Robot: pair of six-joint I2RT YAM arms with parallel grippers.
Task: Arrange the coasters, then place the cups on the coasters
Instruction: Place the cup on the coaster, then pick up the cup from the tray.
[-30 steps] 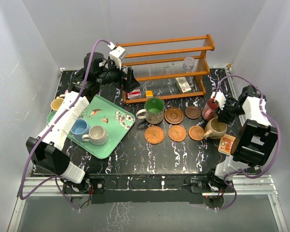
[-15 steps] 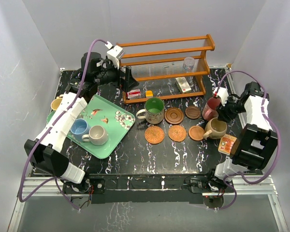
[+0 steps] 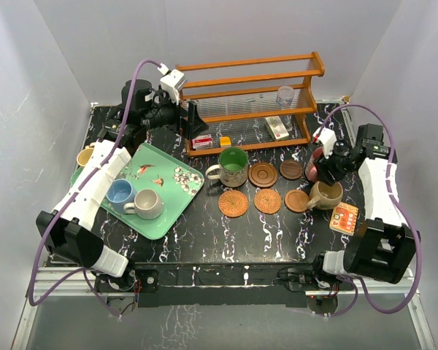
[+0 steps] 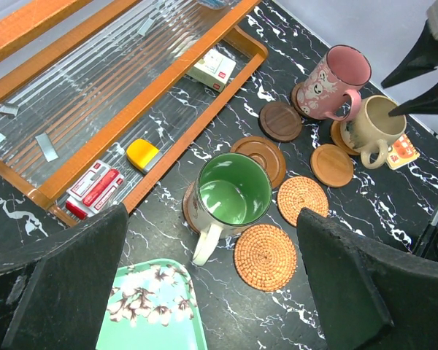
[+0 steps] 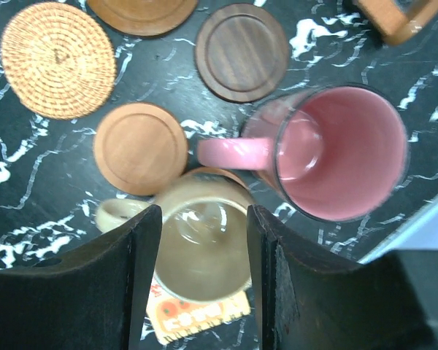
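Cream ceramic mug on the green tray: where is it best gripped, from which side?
Probably pinch the rim wall of the cream ceramic mug from above, one finger inside, on the side away from the light blue ceramic mug. It stands upright, mouth open; its handle points toward that neighbour.

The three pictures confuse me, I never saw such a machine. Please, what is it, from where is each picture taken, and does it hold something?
Two robot arms are bolted at the table's near edge. One camera looks from above; two sit on the wrists, each seeing its own tool's dark fingers. On the table: a green mug, pink mug and tan mug among round coasters, a tray with more mugs, a wooden rack. The left tool and the right tool are open and hold nothing.
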